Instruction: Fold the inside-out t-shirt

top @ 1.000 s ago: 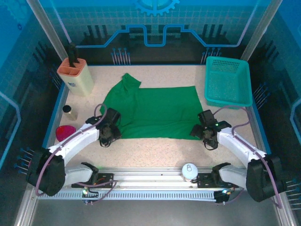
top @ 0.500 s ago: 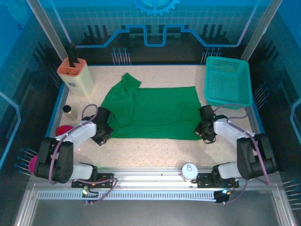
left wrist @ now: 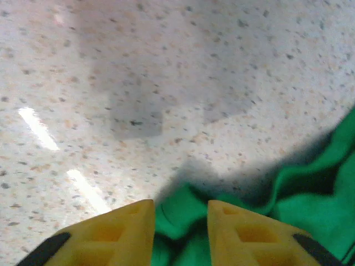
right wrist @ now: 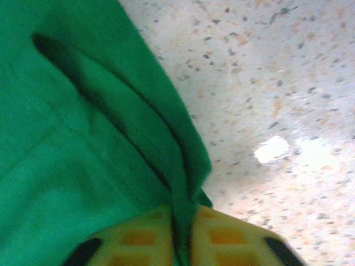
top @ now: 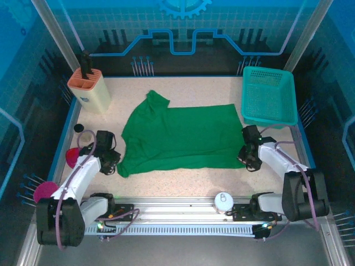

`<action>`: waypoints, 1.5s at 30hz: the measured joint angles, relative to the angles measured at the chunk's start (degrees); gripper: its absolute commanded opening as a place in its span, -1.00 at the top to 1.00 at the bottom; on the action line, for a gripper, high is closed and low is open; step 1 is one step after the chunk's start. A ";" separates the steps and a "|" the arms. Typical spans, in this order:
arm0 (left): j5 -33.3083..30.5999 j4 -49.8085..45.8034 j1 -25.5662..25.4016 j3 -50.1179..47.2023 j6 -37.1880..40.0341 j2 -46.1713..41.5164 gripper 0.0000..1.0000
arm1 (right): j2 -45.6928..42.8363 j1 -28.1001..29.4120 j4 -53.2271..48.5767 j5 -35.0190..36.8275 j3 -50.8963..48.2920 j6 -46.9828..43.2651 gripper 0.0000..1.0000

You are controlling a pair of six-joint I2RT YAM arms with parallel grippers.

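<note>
The inside-out t-shirt [top: 177, 138], plain green, lies spread flat mid-table, one sleeve pointing to the far left. My left gripper [top: 113, 162] is at its near left corner. In the left wrist view a bunched green fold [left wrist: 177, 213] fills the gap between the yellow fingers of that gripper [left wrist: 181, 213]. My right gripper [top: 248, 158] is at the near right corner. Its yellow fingers stand almost together in the right wrist view, and this gripper [right wrist: 182, 219] pinches a ridge of the shirt's edge [right wrist: 166, 155].
A teal mesh basket [top: 269, 102] stands at the far right. A beige holder with a dark handle [top: 89, 88] stands at the far left. A small dark jar [top: 79, 128], a red bowl [top: 74, 157] and a magenta disc [top: 44, 192] line the left edge. A white knob [top: 223, 200] sits on the front rail.
The left gripper moved left, dragging the shirt's near left corner with it. The right gripper shifted slightly right. The shirt now lies wider and its near edge sits closer.
</note>
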 measured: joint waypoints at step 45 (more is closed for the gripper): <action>11.04 4.37 -1.77 -5.11 3.41 3.02 1.00 | 47.95 51.04 27.26 -15.50 47.10 -47.54 0.46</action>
